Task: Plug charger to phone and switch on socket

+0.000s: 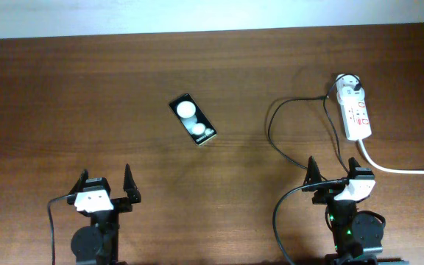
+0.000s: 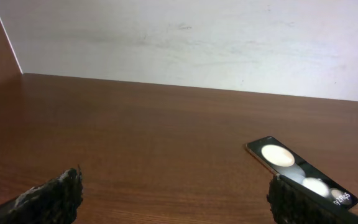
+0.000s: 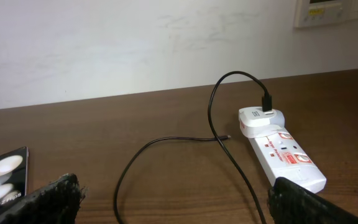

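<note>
Open wood all round the phone (image 1: 193,119) and ahead of the left gripper (image 1: 106,174), but ahead of the right gripper (image 1: 333,163) barred by loops of the charger (image 1: 269,129), with the socket (image 1: 358,114) and thick white cord (image 1: 400,170) closing off the far right.

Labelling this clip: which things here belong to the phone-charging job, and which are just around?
Job: glossy black rectangular phone; thin black charger cable with white adapter; white elongated power strip with red switch marks.
Just around: white wall plate behind; brown wooden tabletop.
</note>
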Tool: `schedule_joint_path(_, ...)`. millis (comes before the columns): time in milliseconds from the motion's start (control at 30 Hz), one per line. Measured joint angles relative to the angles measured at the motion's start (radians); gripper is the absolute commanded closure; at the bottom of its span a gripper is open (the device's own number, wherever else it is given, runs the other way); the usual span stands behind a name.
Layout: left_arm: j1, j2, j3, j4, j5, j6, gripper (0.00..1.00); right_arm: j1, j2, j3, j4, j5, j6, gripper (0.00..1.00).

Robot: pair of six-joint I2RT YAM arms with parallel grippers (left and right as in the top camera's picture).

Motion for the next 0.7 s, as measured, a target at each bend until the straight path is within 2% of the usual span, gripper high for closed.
schedule_joint_path(700, 0.0, 0.0, 0.0, 0.0, 0.0, 0.0, 0.01, 0.0, 0.007, 0.0, 0.0, 0.0, 0.001, 0.01)
